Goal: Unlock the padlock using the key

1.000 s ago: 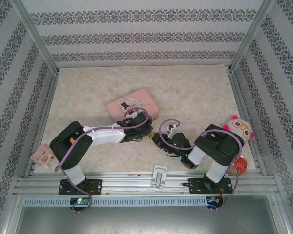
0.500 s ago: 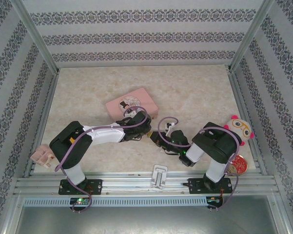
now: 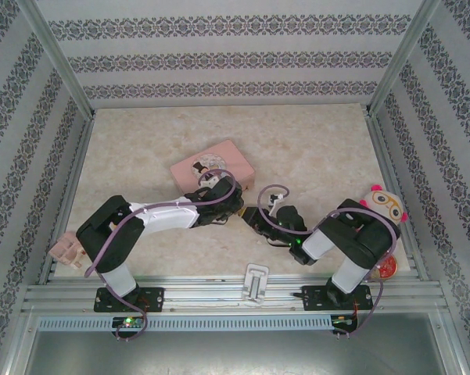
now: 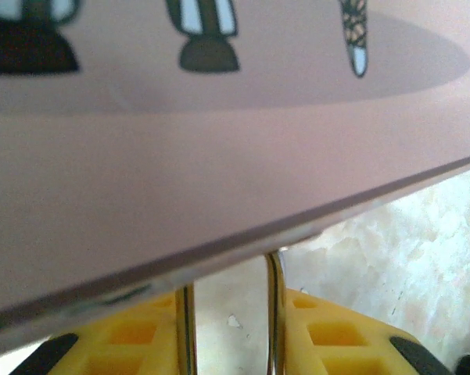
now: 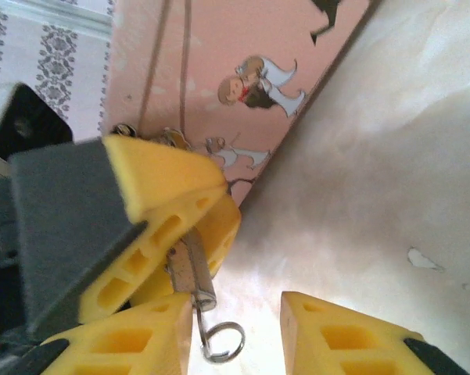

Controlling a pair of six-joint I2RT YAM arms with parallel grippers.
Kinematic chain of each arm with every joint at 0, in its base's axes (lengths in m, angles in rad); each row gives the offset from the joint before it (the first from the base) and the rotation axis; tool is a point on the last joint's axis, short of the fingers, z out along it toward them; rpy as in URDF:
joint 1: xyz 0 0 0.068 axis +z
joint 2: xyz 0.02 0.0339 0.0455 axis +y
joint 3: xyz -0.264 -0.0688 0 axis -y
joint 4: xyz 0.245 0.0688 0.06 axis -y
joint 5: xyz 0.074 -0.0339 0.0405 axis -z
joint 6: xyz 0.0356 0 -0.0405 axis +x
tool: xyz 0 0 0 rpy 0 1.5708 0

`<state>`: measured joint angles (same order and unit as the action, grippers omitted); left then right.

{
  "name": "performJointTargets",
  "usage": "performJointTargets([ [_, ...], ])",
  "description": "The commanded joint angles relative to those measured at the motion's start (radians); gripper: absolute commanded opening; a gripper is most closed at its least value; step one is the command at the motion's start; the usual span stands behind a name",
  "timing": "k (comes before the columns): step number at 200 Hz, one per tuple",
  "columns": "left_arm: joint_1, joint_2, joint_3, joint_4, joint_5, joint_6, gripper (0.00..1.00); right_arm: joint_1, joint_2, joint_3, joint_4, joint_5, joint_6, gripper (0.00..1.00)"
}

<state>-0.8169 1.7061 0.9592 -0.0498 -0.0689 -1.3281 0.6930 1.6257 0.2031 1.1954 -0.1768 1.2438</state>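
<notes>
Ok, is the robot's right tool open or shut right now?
Open. In the right wrist view, the right tool has its yellow fingers standing apart, with the table showing between them and nothing pinched.

Three cameras, one tin in common

The top external camera is looking steeply down from above and behind the arm bases, taking in the whole table (image 3: 313, 148) from far off, while both wrist cameras are sitting very close to the pink tin (image 3: 213, 167). The left wrist camera is peering out past the left gripper (image 4: 231, 344) at the bottom of its frame, so near the tin's wall that the print is blurring. The right wrist camera is facing along the right gripper (image 5: 235, 344) at the tin's side and catching the left gripper's fingers (image 5: 164, 183) too. All three are sharing the tin and the marbled table beside it.
</notes>
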Motion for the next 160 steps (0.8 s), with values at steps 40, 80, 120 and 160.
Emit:
performJointTargets([
  [40,0.001,-0.015,-0.001,0.008,0.018,-0.021,0.00,0.026,-0.323,-0.036,-0.323,0.114,-0.113,0.34],
  [80,0.001,-0.005,-0.001,0.025,0.024,-0.024,0.00,0.125,-0.664,0.092,-0.965,0.290,-0.240,0.32],
  [120,0.001,0.001,-0.004,0.035,0.035,-0.026,0.00,0.158,-0.825,0.083,-1.155,0.334,-0.207,0.25],
  [160,0.002,-0.002,-0.023,0.034,0.031,-0.033,0.00,0.201,-0.756,0.112,-1.153,0.307,-0.191,0.23],
])
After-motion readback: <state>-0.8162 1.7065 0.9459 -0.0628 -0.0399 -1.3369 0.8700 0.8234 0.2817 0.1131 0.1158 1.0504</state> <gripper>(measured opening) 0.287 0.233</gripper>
